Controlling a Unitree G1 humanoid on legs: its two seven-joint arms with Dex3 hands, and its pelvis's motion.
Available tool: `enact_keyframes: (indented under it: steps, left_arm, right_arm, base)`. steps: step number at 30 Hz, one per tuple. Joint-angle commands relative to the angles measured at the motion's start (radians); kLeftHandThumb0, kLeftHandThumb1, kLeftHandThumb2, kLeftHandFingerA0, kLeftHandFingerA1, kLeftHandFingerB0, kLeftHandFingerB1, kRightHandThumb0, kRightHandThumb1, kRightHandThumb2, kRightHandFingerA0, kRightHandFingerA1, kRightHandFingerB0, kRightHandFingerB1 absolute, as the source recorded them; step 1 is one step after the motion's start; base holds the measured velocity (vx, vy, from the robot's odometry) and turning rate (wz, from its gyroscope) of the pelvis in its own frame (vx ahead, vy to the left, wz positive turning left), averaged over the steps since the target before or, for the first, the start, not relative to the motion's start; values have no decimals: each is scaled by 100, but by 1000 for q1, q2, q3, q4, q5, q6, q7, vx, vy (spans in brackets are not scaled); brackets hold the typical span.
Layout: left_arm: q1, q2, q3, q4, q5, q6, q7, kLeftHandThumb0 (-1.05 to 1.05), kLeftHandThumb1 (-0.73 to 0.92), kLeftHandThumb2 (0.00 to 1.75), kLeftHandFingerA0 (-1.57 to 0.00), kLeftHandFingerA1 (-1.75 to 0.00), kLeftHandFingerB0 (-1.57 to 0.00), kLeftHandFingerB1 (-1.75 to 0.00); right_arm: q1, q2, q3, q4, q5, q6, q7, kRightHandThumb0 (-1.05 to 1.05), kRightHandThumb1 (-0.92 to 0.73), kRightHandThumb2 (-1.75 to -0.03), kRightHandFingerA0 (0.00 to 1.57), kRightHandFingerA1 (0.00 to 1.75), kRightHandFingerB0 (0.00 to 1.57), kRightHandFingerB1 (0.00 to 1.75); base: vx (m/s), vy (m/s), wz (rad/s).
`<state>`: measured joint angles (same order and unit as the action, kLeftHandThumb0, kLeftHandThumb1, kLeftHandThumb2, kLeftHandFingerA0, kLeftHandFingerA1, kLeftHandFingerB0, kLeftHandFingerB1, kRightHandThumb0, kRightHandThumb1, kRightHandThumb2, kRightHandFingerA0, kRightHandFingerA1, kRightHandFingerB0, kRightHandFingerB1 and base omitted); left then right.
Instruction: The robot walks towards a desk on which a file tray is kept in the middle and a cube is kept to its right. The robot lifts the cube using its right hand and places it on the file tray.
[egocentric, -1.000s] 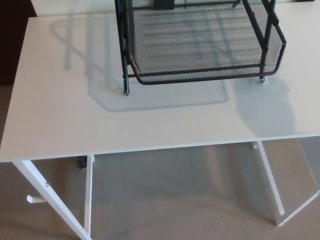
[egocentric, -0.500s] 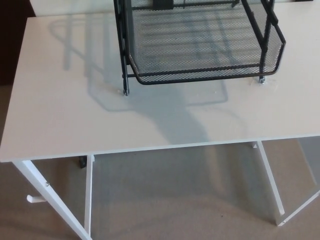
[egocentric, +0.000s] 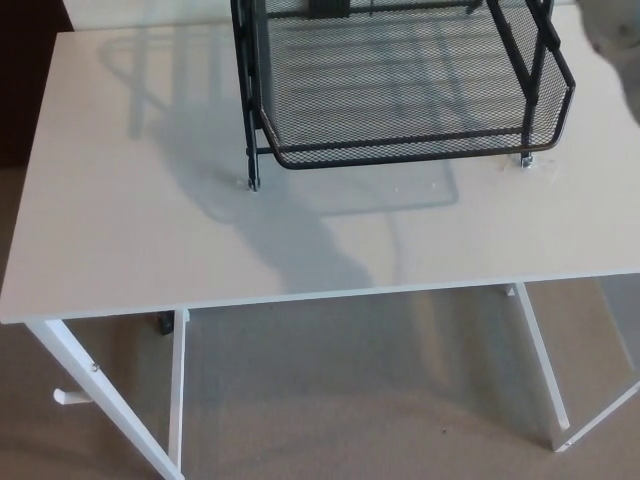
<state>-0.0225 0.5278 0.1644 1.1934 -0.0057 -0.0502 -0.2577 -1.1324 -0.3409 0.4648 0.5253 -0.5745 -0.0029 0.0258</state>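
Against the frame half a second ago, the long grey shadow (egocentric: 300, 250) on the white rectangular tabletop (egocentric: 120, 230) has slid from the lower centre towards the lower left, and its tip now reaches the front edge left of centre; a second ago a shadow patch lay on the right side instead. The black wire-mesh file tray (egocentric: 400, 148) sits where it was, at the upper centre of the frame, and the view has hardly shifted. A pale blurred patch (egocentric: 612, 25) has come into the upper right corner, too smeared to identify. There is one tabletop and one file tray; two of the tray's small feet (egocentric: 252, 183) show, touching the tabletop, and four white frame bars (egocentric: 177, 390) show below it over beige carpet (egocentric: 350, 400). One small white peg (egocentric: 68, 398) sticks out by the lower left bar. The tray's back and upper tiers are cut off by the top edge, as is a dark object (egocentric: 325, 8) inside it. The cube cannot be made out anywhere in this view. Neither robot hand shows, so I cannot tell whether either is open, closed or holding anything
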Motion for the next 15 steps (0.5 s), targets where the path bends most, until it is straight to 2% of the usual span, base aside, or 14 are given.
enact_keyframes:
  steps: [1,2,5,6,8,9,10,12,13,14,15]
  left_arm:
    - [1,3,-11,7,17,-45,15,-94,77,134,-53,-93,-40,-81]
    - [1,2,-12,7,18,-45,16,-95,77,134,-52,-93,-41,-81]
    - [0,3,-16,5,22,-45,14,-94,77,134,-51,-93,-42,-81]
    - [4,5,-25,-2,32,-45,18,-93,77,134,-55,-94,-46,-83]
    - [4,4,-24,-2,29,-45,15,-95,76,134,-51,-93,-41,-81]
    - [5,4,-23,-2,27,-45,13,-105,92,86,-45,-102,-39,-87]
    - [5,3,-19,-3,20,-41,9,-105,92,84,-45,-102,-39,-87]
    - [5,3,-16,-1,15,-37,6,-105,92,83,-46,-103,-40,-88]
    - [4,1,-14,-2,13,-34,10,-104,92,81,-45,-106,-40,-90]
    - [4,1,-14,-2,12,-34,10,-104,92,81,-45,-106,-40,-90]
    - [1,0,-13,5,11,-34,8,-95,74,132,-50,-93,-40,-81]
  right_arm:
    - [-117,88,127,194,-90,183,311,-28,-61,-60,74,122,86,58]
    - [-118,91,140,209,-91,180,333,-32,-59,-58,71,96,82,53]
    - [-102,96,161,242,-83,159,354,-30,-58,-56,75,91,80,54]
    - [-101,97,187,284,-99,129,359,-30,-59,-60,70,135,78,81]
    - [-105,102,198,310,-98,123,371,-32,-58,-59,72,129,81,80]
    - [-107,104,200,317,-95,123,375,-33,-58,-58,76,121,84,75]
    - [-107,106,202,326,-93,120,380,-35,-55,-58,81,110,87,68]
    - [-101,109,206,339,-96,118,363,-33,-57,-57,78,107,88,68]
    - [-98,112,201,355,-89,113,353,-30,-63,-59,78,105,83,62]
    - [-101,113,201,360,-88,112,353,-30,-63,-59,78,105,83,62]
    - [-98,109,192,357,-77,105,354,-31,-66,-59,72,98,79,56]
  base:
    - [0,0,0]
    - [0,0,0]
    - [0,0,0]
    - [0,0,0]
    - [0,0,0]
    - [0,0,0]
    - [0,0,0]
    - [0,0,0]
    - [0,0,0]
    - [0,0,0]
    - [0,0,0]
